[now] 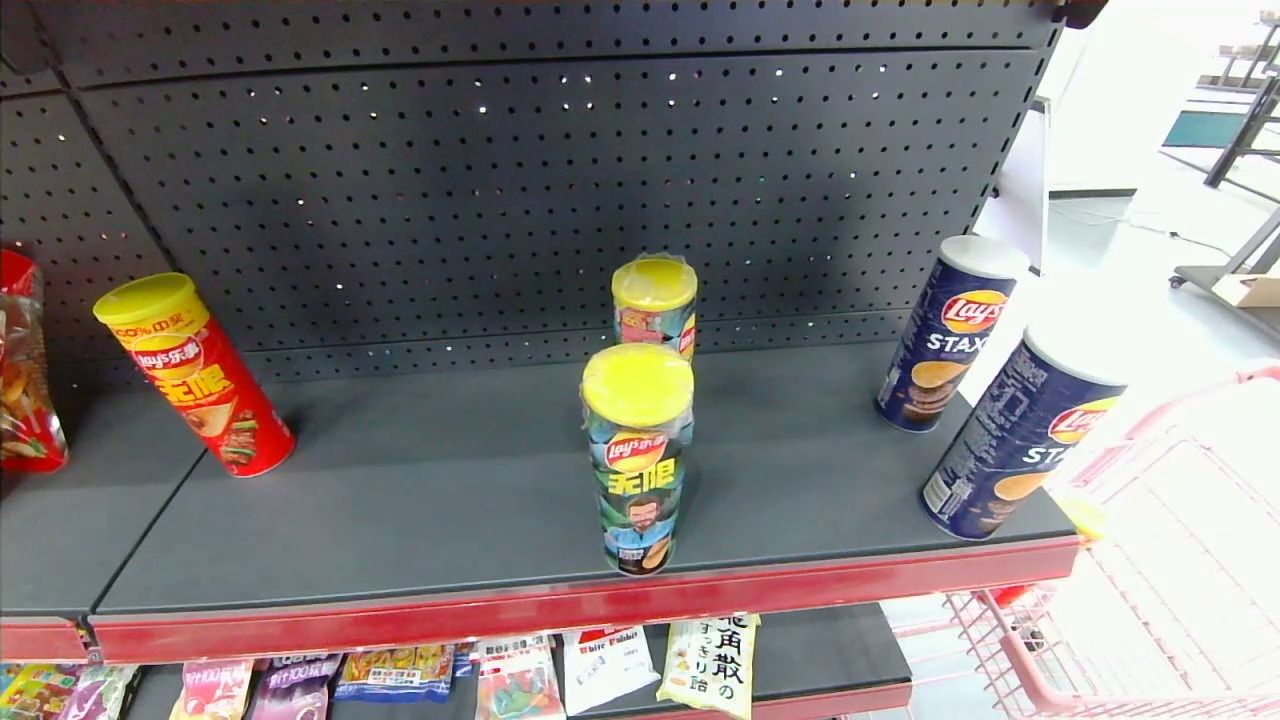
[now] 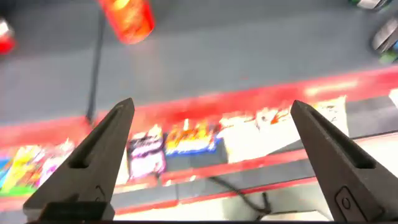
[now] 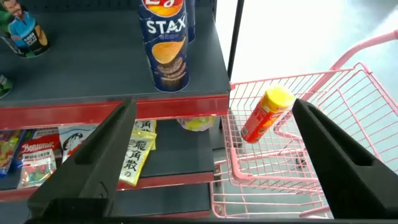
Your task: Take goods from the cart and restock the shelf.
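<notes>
A red chip can with a yellow lid (image 3: 266,115) leans inside the pink cart (image 3: 367,74), which stands right of the shelf (image 1: 450,500). My right gripper (image 3: 212,102) hangs open and empty, in front of the shelf's right end and above the cart. My left gripper (image 2: 211,106) is open and empty too, in front of the shelf's red front edge (image 2: 249,99). On the shelf stand a red can (image 1: 195,375) at the left, two yellow-lidded cans (image 1: 637,455) in the middle and two blue cans (image 1: 1005,440) at the right.
A lower shelf (image 1: 830,650) carries a row of snack bags (image 1: 600,670). A red bag (image 1: 25,370) sits at the shelf's far left. A dark pegboard wall (image 1: 520,190) backs the shelf. Bare shelf lies between the red can and the middle cans.
</notes>
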Controlling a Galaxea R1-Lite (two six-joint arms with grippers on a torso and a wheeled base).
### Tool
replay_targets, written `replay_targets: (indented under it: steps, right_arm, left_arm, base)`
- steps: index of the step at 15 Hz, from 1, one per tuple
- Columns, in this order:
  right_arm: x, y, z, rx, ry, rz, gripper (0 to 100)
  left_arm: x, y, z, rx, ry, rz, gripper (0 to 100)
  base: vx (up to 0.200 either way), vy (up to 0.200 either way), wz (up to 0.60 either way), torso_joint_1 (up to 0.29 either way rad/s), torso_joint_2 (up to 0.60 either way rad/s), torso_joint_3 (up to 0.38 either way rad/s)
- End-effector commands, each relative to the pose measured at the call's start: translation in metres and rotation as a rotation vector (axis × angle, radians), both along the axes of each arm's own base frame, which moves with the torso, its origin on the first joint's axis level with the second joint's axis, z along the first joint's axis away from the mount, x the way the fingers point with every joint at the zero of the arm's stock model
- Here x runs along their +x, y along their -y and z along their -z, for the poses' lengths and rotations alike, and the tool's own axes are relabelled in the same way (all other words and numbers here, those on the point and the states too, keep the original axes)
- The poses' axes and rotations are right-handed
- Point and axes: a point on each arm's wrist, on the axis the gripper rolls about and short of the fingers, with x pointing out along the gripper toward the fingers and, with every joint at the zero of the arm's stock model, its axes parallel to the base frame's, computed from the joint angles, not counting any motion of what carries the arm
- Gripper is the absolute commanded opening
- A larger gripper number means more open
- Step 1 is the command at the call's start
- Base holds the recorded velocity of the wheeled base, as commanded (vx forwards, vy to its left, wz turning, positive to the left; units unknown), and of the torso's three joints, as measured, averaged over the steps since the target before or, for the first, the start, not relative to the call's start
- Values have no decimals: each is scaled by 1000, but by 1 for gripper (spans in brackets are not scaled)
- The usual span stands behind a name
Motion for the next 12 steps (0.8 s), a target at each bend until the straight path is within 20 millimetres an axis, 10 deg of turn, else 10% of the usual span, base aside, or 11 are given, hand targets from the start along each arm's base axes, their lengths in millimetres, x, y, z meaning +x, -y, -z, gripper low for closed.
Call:
replay_targets:
  steps: [1, 12]
  right_arm:
    - [0, 0, 4, -5, -14, -5, 100]
    - [-12, 0, 36, -65, -2, -17, 100]
  left_arm:
    - [-22, -4, 4, 27, 139, -6, 100]
    - [-19, -3, 6, 36, 112, 14, 100]
  base:
    - [0, 0, 0, 0, 0, 0]
    - [-73, -18, 0, 4, 3, 0]
